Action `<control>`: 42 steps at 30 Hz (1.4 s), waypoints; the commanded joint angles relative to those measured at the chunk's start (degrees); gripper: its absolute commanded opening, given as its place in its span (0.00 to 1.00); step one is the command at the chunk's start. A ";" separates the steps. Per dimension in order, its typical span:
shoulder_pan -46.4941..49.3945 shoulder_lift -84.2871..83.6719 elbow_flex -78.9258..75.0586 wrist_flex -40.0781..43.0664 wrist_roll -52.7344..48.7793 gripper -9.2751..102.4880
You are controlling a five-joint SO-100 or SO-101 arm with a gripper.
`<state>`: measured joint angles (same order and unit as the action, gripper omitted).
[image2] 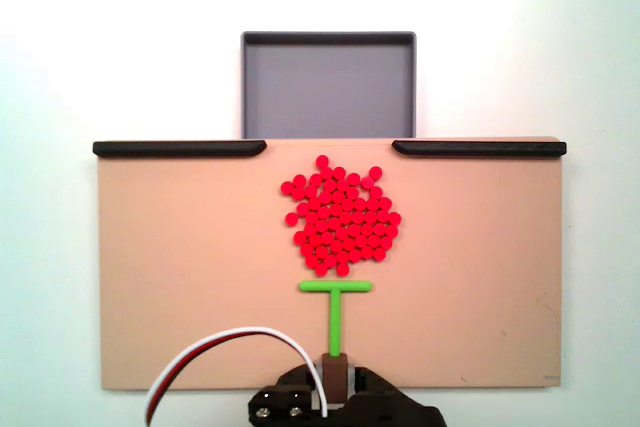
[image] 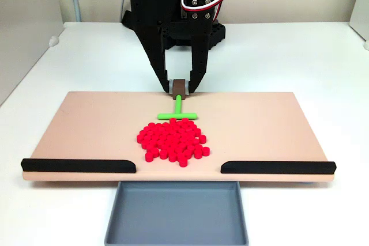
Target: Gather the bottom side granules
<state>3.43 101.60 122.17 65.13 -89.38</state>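
Note:
The red granules (image: 172,140) lie in one tight cluster in the middle of the tan board (image: 86,125), and the same cluster of granules (image2: 339,216) sits just below the gap between the black rails in the other fixed view. A green T-shaped pusher (image: 178,110) has its crossbar right behind the cluster. My black gripper (image: 181,87) is shut on the pusher's brown handle block (image: 181,87) at the board's far edge. The gripper (image2: 335,377), the pusher (image2: 335,302) and the tan board (image2: 180,277) also appear from above.
Two black rails (image: 78,165) (image: 277,167) line the board's near edge with a gap between them. A grey tray (image: 176,214) sits below that gap, seen also as the grey tray (image2: 328,82). A white and red cable (image2: 215,347) runs from the gripper.

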 commanded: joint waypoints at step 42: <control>0.44 -8.09 -6.42 -1.32 0.09 0.08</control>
<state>3.52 94.57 116.46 64.34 -89.56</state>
